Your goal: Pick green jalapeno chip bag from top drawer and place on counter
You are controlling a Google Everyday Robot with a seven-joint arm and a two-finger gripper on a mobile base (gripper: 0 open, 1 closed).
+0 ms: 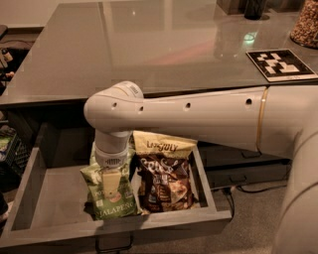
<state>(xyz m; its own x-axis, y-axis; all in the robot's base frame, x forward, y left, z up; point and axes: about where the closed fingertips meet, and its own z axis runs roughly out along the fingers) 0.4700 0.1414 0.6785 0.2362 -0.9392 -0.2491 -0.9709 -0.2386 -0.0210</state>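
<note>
The white arm (198, 116) reaches in from the right, running level along the near edge of the surface (149, 44). At a rounded joint it bends straight down into the top drawer (49, 198). Below the joint a ribbed grey-white wrist section points down, and the hand (111, 184) sits right at the upper front of the green jalapeno chip bag (118, 211). Whether the hand is gripping the bag or merely over it cannot be told from this view.

The green bag stands tilted in the drawer, towards the near wall and about midway across, with "JALAPENO" readable along its bottom edge. Just beside it on the right, touching or nearly so, leans a dark brown chip bag (164, 186) with a cream-yellow top, against the drawer's right side. The left part of the drawer floor is flat grey. A thin metal handle (114, 243) hangs under the drawer's near front.

The surface is a wide, glossy grey top that mirrors the room lights. On its right side lies a black-and-white marker tag (280, 64); at the far right corner stands a container of brownish pieces (305, 25), and a dark object (256, 7) stands at the far edge. To the right of the open drawer are dark drawer fronts (238, 171). A black crate (10, 151) stands on the floor at the left.
</note>
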